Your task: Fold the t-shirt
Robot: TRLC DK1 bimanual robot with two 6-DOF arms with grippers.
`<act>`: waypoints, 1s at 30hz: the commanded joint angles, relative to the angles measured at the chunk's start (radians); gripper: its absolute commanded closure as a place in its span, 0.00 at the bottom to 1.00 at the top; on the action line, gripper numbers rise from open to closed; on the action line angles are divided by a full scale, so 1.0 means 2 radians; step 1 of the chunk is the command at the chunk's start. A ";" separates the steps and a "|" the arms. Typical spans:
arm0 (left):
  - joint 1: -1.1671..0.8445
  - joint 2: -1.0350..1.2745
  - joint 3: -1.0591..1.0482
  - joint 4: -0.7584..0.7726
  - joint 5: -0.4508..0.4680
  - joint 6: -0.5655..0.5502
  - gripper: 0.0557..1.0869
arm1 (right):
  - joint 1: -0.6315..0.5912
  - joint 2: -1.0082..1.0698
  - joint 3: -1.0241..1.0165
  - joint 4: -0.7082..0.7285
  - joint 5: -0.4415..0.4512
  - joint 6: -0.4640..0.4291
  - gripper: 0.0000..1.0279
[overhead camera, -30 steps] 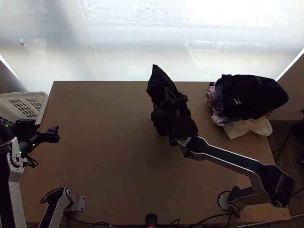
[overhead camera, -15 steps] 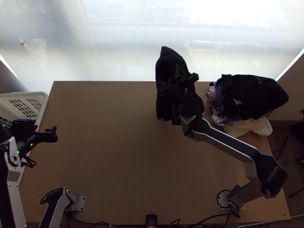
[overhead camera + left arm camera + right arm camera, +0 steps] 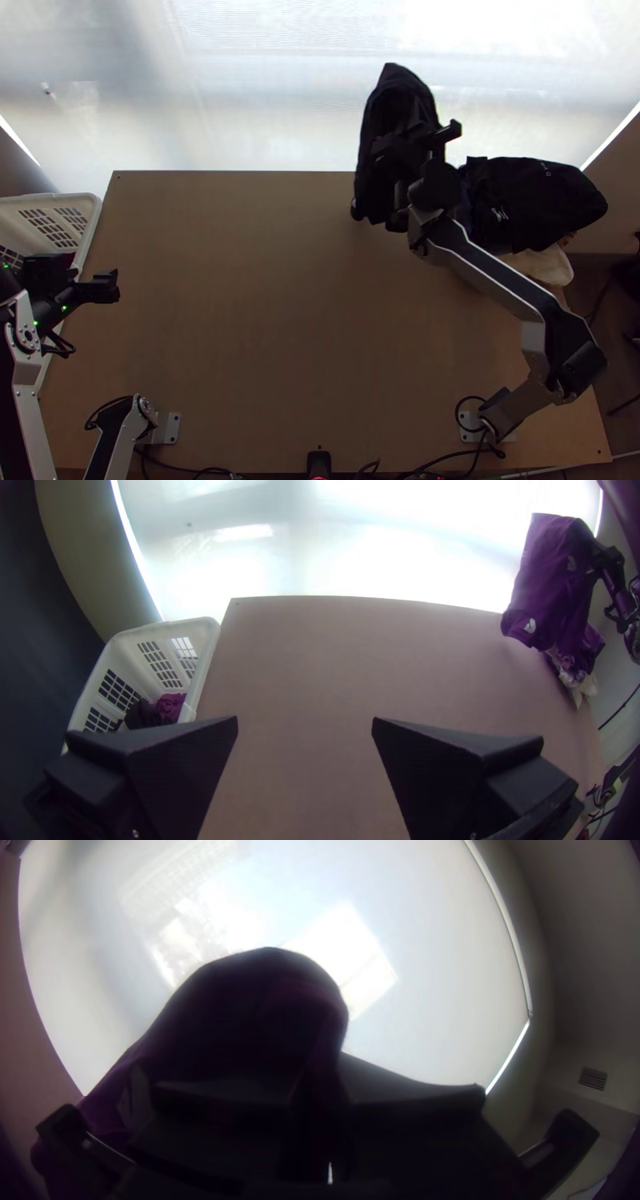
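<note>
Near nine o'clock in the top view, the left gripper (image 3: 112, 287) points toward three, fingers (image 3: 177, 767) wide apart. The right gripper (image 3: 406, 150), between one and two o'clock, points toward eleven, clamped.

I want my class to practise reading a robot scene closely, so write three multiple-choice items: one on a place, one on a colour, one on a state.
1. Where is the pile of clothes on the table?
A. Near left corner
B. Right side, towards the far edge
C. Middle

2. What colour is the basket?
A. White
B. Red
C. Green

3. How is the dark garment left of the pile?
A. Spread on the table
B. Inside the basket
C. Held by the right gripper

1: B, the top view shows it there.
2: A, its pale walls show in the left wrist view.
3: C, the right wrist view shows cloth between the fingers.
</note>
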 commanded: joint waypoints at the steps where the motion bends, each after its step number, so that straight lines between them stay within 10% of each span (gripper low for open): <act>1: 0.001 -0.007 0.001 -0.011 0.001 -0.010 0.05 | -0.063 -0.021 0.010 0.000 -0.029 0.008 0.97; 13: -0.001 -0.014 0.003 -0.015 -0.016 -0.029 0.05 | -0.168 -0.037 -0.022 -0.010 -0.107 0.080 0.97; 30: 0.000 -0.051 0.012 -0.039 -0.041 -0.038 0.05 | -0.124 -0.037 0.002 -0.026 -0.123 0.119 0.97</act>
